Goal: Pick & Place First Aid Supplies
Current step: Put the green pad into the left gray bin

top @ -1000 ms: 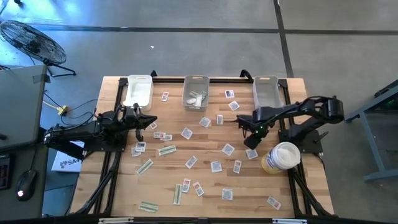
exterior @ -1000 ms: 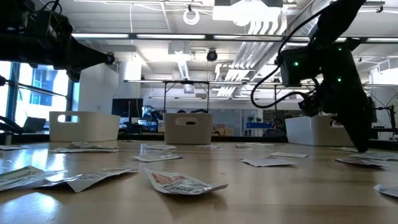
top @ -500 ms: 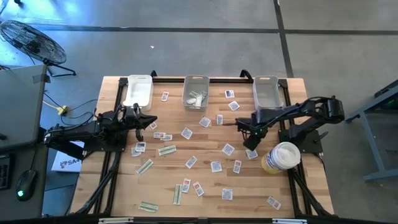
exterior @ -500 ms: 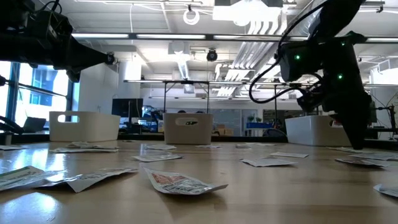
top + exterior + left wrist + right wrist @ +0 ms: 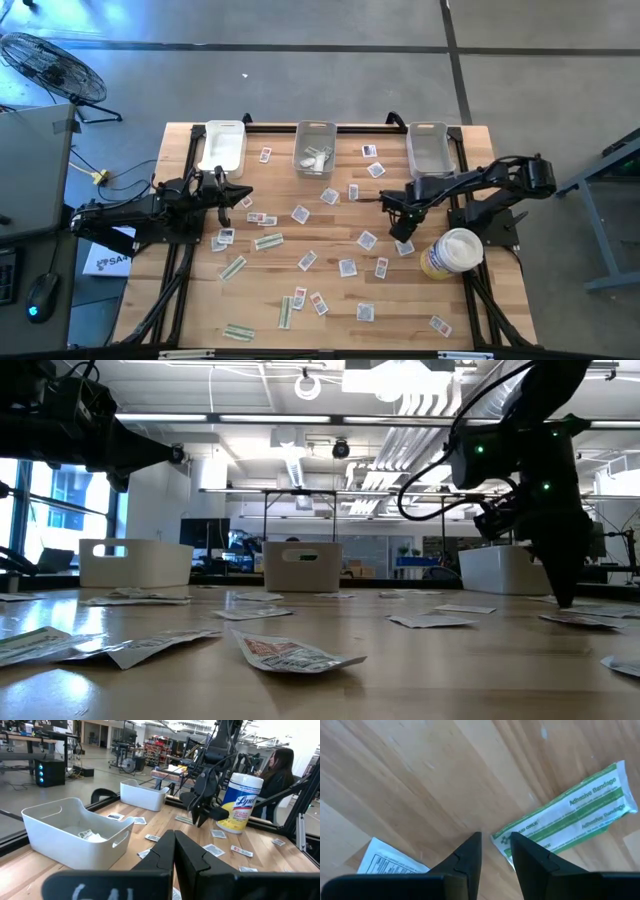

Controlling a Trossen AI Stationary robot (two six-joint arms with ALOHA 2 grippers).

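Note:
The first aid supplies, white packets [image 5: 347, 267] and pale green strips [image 5: 268, 241], lie scattered flat over the wooden table [image 5: 200, 300]. My right gripper [image 5: 399, 230] points down at the table's right half, just left of the round tub, and is open. In its wrist view the gripper [image 5: 495, 837] stands over the end of a green bandage strip [image 5: 570, 810], with a white packet [image 5: 390, 860] lying off to one side. My left gripper [image 5: 245, 193] is shut and level above the table's left side, holding nothing [image 5: 175, 840]. My right gripper comes from above, pointing down. The green strip's end [image 5: 501, 842] shows in the gap between its fingertips. The strip lies flat on the table, and I cannot tell whether the fingers touch it.
Along the far edge stand a white bin [image 5: 222, 147], a clear bin [image 5: 315, 150] holding some packets, and another clear bin [image 5: 428, 148]. A white-and-yellow tub [image 5: 455, 250] stands right beside my right gripper. A person sits beyond the table in the left wrist view.
My right gripper has tipped more upright, and its fingertips have swung a little toward the table's left, staying low over the table. Its finger gap is unchanged.

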